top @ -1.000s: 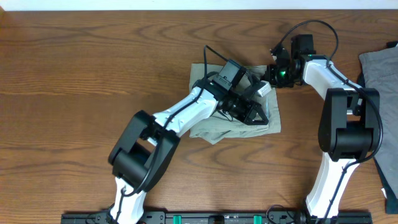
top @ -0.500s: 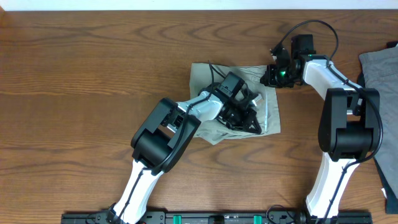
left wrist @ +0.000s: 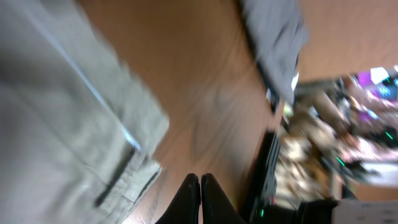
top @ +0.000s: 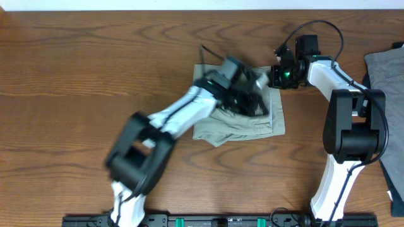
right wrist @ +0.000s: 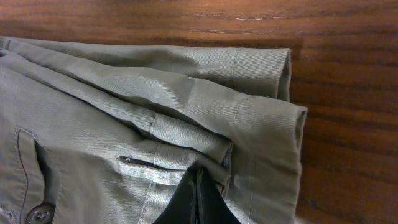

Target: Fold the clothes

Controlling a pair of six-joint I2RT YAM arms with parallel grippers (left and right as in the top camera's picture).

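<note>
My left gripper (left wrist: 199, 198) is closed, the two fingers flat against each other with nothing between them. That wrist view is smeared, but I can make out bare wood behind the tips and a stitched edge of the shorts (left wrist: 62, 124) just to one side. From overhead the left arm (top: 183, 110) is a blur reaching across the upper half of the bundle.

My right gripper (right wrist: 196, 199) is closed too. Its tips touch the cloth right beside a short zip (right wrist: 134, 160); I cannot tell whether a fold is nipped between them. From there the folds run lengthwise across the wrist view. The hemmed leg ends (right wrist: 289, 124) are stacked one over the other, pointing towards the right side of that view. A dark button (right wrist: 37, 213) sits at the opposite, lower-left end.

Overhead, the shorts lie as a folded, rumpled bundle near the middle of the wooden table (top: 95, 63). The bundle is a little wider across than deep, so its long axis runs roughly side to side. The right gripper sits at its far right corner. A grey garment (top: 386, 69) lies well apart at the table's right edge.
</note>
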